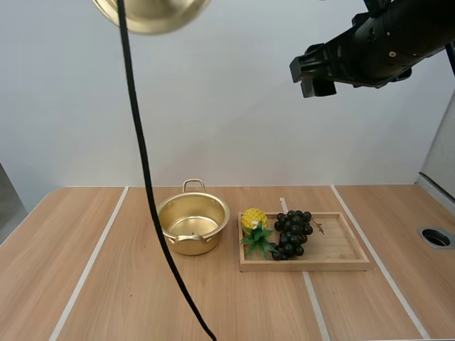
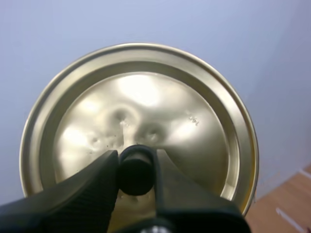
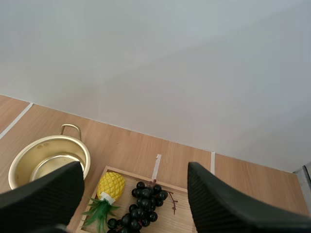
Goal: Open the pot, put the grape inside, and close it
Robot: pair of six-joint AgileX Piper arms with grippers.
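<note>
The first step looks done: in the high view the pot (image 1: 193, 224) stands open at centre-left of the table (image 1: 106, 284). The lid (image 1: 153, 14) hangs at the upper left edge, its knob (image 2: 136, 171) pinched by the left gripper (image 2: 136, 161). The grapes (image 1: 293, 233) lie in the wooden tray (image 1: 341, 250) right of the pot, beside a toy pineapple (image 1: 254, 219). The right gripper (image 3: 134, 170) hovers high above them, its jaws spread wide and empty. Lifting the grapes, dropping them in and closing the pot are left.

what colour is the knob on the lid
Black knob on the gold lid; clearest in the left wrist view.
</note>
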